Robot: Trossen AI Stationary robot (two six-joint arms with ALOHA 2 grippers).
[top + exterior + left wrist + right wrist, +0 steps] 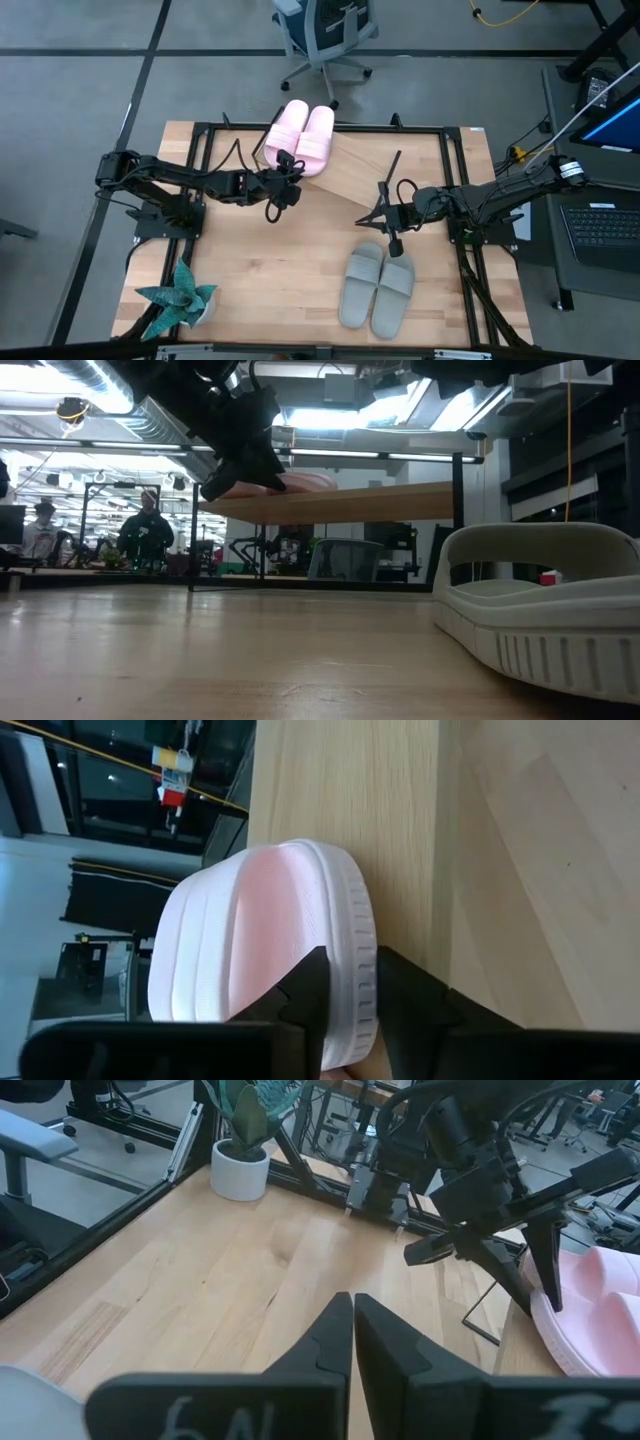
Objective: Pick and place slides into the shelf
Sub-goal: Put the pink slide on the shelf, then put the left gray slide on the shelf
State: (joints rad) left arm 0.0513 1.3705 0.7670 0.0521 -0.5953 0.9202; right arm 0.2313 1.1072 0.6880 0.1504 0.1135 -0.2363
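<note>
A pale pink pair of slides (300, 135) lies side by side on the far left end of the shelf (355, 170), a slanted wood board on a black frame. My left gripper (285, 185) is at their near ends, shut on the right pink slide. In the low view it shows as a dark shape (245, 455) in front of that slide (305, 482). A grey-green pair (378, 288) rests sole-down on the table, near right (540, 610). My right gripper (385, 225) hovers shut and empty between the shelf and that pair (352, 1330). My left gripper pinches the ribbed sole edge (355, 990) at the near end of the right pink slide between its two fingers. One finger is on the footbed side, the other on the side next to the board. It comes slanting down from the table's left. The slide lies on the shelf board.
A potted plant (178, 300) stands at the table's near left corner. A black rail frame (200, 130) runs round the table. An office chair (325, 30) stands beyond the far edge and a laptop (600, 225) to the right. People (147, 530) stand in the room behind.
</note>
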